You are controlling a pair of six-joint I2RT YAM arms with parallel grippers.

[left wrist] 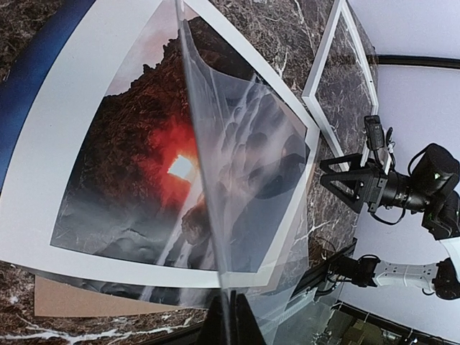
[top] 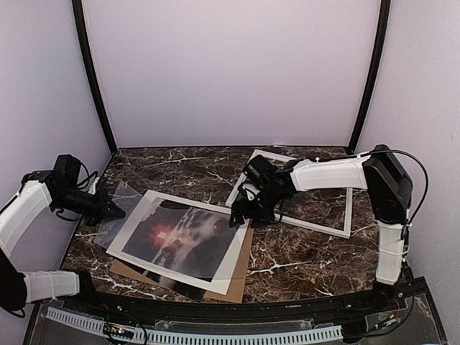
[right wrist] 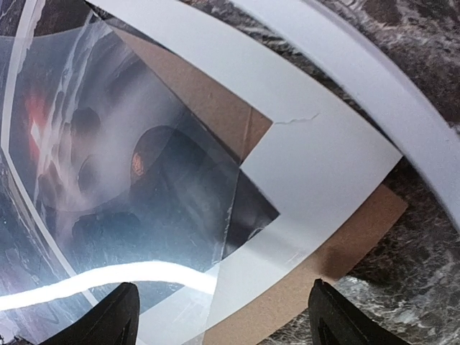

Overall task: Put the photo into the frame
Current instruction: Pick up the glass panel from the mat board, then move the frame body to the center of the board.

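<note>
One claw (left wrist: 228, 321), the left, pinches clear film (left wrist: 248, 151).

No legible text, label, brand or number anywhere

The left gripper (left wrist: 228, 316) is closed on the edge of a clear sheet (left wrist: 244, 165), which slopes down from the fingers over the marble table (left wrist: 287, 29). Beneath lies the photo (left wrist: 136, 165), its red glow showing through the window of a white mat (left wrist: 43, 180). Brown cardboard (left wrist: 65, 305) pokes out from under them on the near side. The frame (left wrist: 316, 68) lies flat beside the mat's far corner, toward the table's far edge. The right arm (left wrist: 402, 190) hangs by the mat's right edge.
</note>
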